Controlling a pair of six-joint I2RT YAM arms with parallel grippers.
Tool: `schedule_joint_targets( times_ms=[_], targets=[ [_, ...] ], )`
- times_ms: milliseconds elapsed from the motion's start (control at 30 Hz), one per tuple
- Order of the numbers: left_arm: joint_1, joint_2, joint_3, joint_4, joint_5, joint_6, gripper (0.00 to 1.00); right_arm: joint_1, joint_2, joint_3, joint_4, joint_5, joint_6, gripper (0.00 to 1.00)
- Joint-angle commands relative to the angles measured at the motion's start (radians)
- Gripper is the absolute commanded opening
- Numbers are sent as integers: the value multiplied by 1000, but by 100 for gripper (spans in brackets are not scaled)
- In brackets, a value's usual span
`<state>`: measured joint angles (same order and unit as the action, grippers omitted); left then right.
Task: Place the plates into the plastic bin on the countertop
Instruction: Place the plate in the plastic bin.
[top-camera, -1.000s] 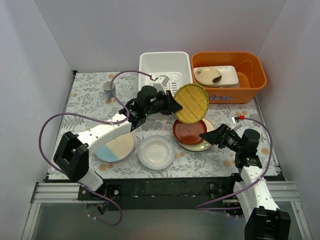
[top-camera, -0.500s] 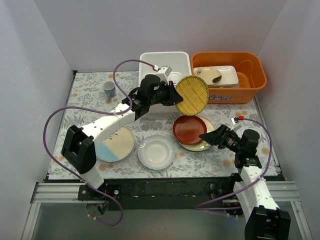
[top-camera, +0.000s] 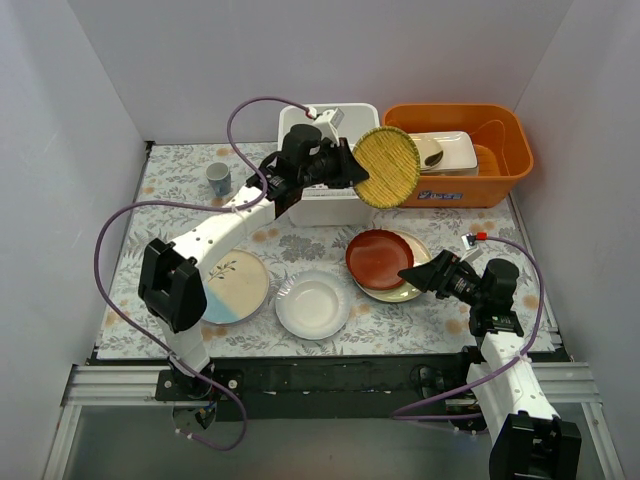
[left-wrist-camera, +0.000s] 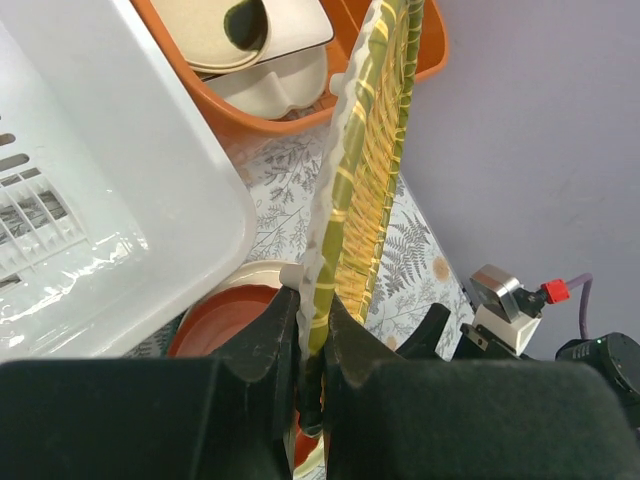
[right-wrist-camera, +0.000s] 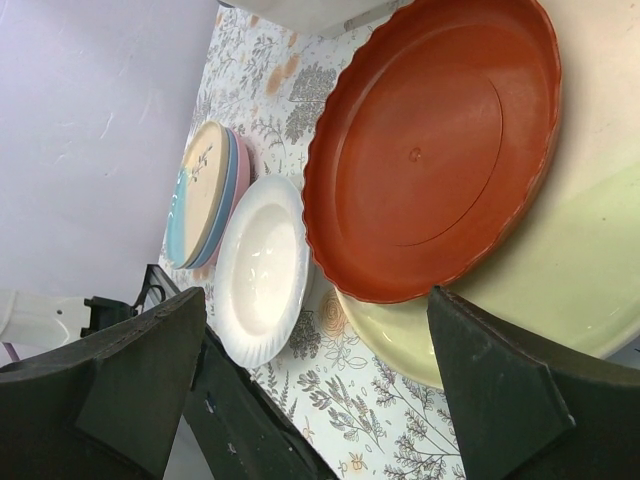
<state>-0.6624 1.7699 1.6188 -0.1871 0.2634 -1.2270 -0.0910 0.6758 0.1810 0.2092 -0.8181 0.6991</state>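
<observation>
one woven plate (top-camera: 387, 166), pinched in the left end effector (left-wrist-camera: 313, 310), should be centred over the apparently offset plastic bin (left-wrist-camera: 120, 160).

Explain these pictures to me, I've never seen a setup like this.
These are two robot arms, left and right, bolted side by side. One picture looks down from above; the other two come from wrist cameras. The left claw is shut on the rim of a woven plate, holding it on edge in the air beside the white bin. The right claw is open and empty, near a red plate stacked on a cream plate. Also on the countertop: a white plate, a stack of plates, a mug and an orange tub.
</observation>
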Motion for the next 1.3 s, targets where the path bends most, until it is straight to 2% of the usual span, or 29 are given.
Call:
schedule_joint_targets(
  times_ms=[0, 600, 1267],
  targets=[
    [24, 10, 84, -15, -12, -17, 0, 2, -4, 9, 13, -13, -24, 98],
    [144, 149, 282, -43, -15, -43, 0, 2, 11, 11, -10, -4, -61, 98],
    [162, 253, 409, -127, -225, 40, 0, 2, 11, 8, -39, 0, -92, 98]
  ],
)
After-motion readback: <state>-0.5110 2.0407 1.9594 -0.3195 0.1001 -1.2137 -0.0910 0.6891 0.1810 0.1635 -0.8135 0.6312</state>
